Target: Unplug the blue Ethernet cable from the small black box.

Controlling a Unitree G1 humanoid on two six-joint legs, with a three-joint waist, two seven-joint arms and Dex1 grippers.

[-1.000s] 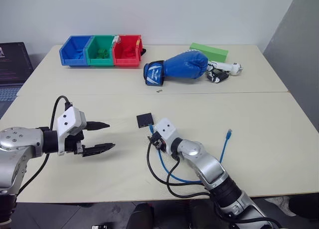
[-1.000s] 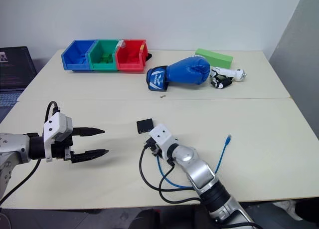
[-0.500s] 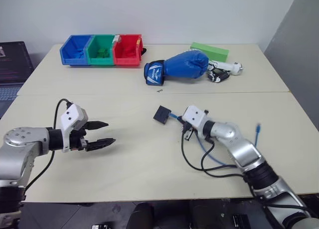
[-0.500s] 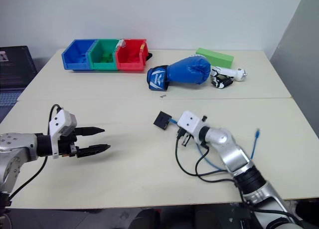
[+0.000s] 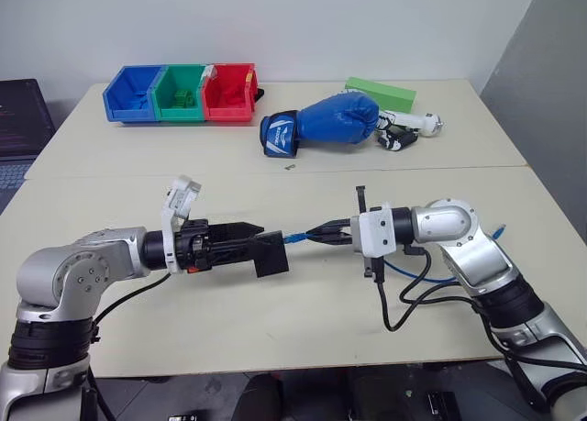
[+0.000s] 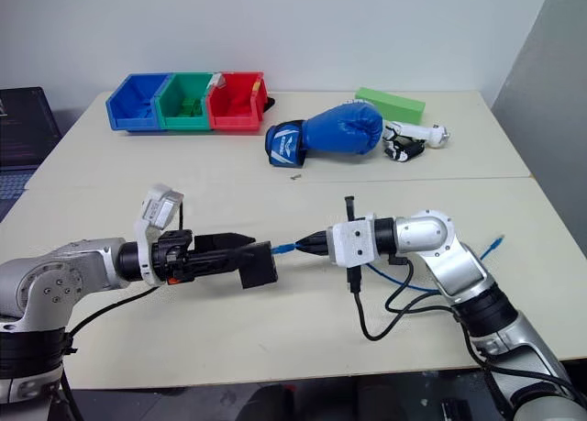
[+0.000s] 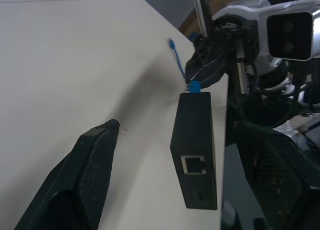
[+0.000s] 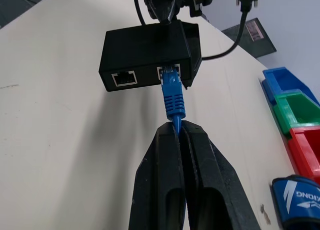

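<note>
You're looking at a small black box (image 8: 145, 52) in matt, smooth plastic — no shine on its faces. The blue Ethernet cable (image 8: 173, 97) ends in a rubbery-looking blue boot. Fingers (image 7: 87, 175) of your left hand (image 5: 246, 240) show a fine, grainy black texture; those on the right hand (image 8: 178, 140) look smoother, faintly glossy. The bench (image 5: 275, 329) is a pale, matt laminate — smooth throughout.

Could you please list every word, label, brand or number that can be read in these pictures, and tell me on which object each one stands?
"BOXING", possibly cut off at the edge: white letters on the cuff of the blue boxing glove.
Laptop screen: lines of text, too small to read.
Small black box: no readable marking.
Coloured bins: no readable text.
</note>
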